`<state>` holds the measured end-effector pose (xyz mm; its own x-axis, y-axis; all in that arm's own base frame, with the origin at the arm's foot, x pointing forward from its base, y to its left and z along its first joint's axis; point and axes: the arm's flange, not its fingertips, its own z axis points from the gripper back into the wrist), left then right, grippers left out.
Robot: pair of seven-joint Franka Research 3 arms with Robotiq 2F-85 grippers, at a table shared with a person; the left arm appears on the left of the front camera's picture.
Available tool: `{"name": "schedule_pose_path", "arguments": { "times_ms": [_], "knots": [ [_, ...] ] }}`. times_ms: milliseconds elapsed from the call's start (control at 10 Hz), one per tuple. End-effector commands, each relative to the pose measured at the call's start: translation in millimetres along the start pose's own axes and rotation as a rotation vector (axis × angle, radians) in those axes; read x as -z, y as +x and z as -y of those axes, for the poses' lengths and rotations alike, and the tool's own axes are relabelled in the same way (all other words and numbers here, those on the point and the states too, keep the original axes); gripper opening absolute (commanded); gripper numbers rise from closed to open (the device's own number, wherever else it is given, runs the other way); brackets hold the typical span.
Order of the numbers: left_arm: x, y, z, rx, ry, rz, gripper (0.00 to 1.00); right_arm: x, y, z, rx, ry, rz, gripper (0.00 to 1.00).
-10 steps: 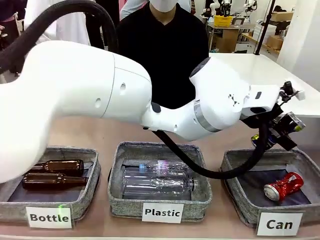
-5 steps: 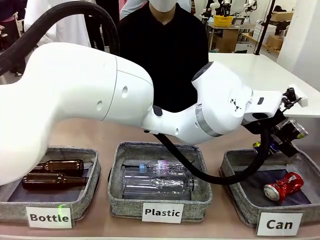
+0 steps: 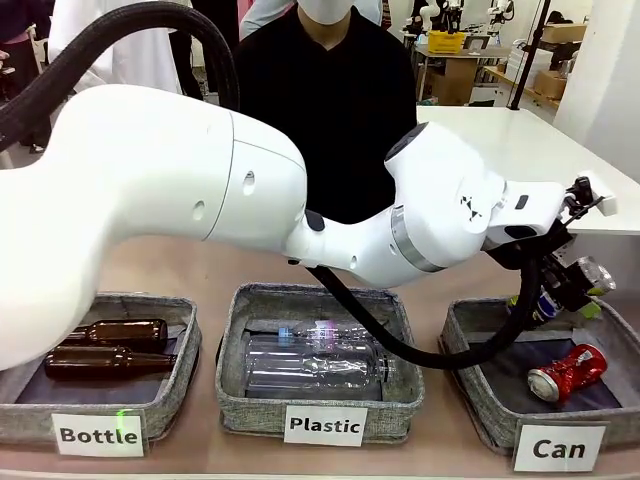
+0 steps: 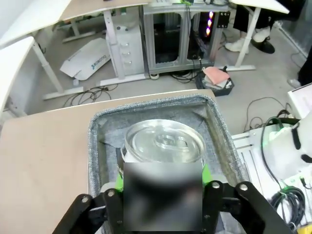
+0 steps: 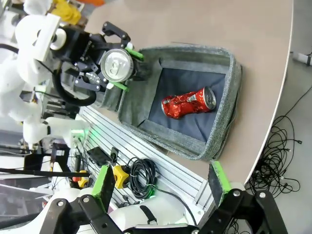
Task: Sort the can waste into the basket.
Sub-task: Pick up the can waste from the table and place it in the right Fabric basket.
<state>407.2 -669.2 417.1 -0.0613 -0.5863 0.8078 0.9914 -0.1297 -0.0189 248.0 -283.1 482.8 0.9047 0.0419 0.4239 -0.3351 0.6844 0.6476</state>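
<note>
1. Front view: my left arm reaches across the middle to the far right, and the left gripper (image 3: 570,285) sits over the back edge of the basket (image 3: 470,385) labelled "Can".
2. Between its green pads I see the black-blue can (image 3: 575,280), silver top facing right and slightly up.
3. Left wrist view: the same can (image 4: 163,144) stands between the fingers (image 4: 207,178), top toward the camera, directly above the basket interior (image 4: 97,146). The pads flank the can on both sides; I cannot tell whether they press it or have let go.
4. Right wrist view: the left gripper (image 5: 109,63) shows farther off with the can top (image 5: 117,62) framed by its green pads, at the left end of the basket (image 5: 229,107).
5. The red dented can (image 5: 187,103) lies on its side on the dark basket bottom; in the front view it (image 3: 568,372) sits toward the front right.
6. Right gripper (image 5: 161,183): jaws spread wide, nothing between them, looking down at the basket from well apart.
7. Neighbouring baskets: "Plastic" (image 3: 235,395) holds clear bottles (image 3: 315,362); "Bottle" (image 3: 180,385) holds two brown bottles (image 3: 110,348).
8. A person in a dark top (image 3: 325,110) stands at the far side.
</note>
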Motion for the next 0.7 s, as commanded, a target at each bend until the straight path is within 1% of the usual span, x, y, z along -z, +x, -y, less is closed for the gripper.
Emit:
{"name": "schedule_pose_path", "arguments": {
  "times_ms": [0, 300, 400, 500, 600],
  "knots": [
    [-4, 4, -3, -0.003, -0.023, 0.008, 1.0, -2, 1, -3, -0.001, -0.004, -0.014, 1.0],
    [-9, 4, -3, -0.015, -0.028, 0.014, 1.0, -2, 1, -3, -0.001, -0.004, -0.014, 1.0],
    [-17, 4, -1, -0.037, -0.034, 0.016, 1.0, 0, 0, 0, 0.0, 0.0, 0.0, 1.0],
    [-31, 4, -1, -0.064, -0.045, 0.003, 1.0, 2, 4, -4, -0.028, 0.032, -0.008, 1.0],
    [-53, 1, 3, -0.118, -0.058, -0.017, 1.0, 11, 17, -13, -0.086, 0.057, 0.009, 1.0]
  ]
}}
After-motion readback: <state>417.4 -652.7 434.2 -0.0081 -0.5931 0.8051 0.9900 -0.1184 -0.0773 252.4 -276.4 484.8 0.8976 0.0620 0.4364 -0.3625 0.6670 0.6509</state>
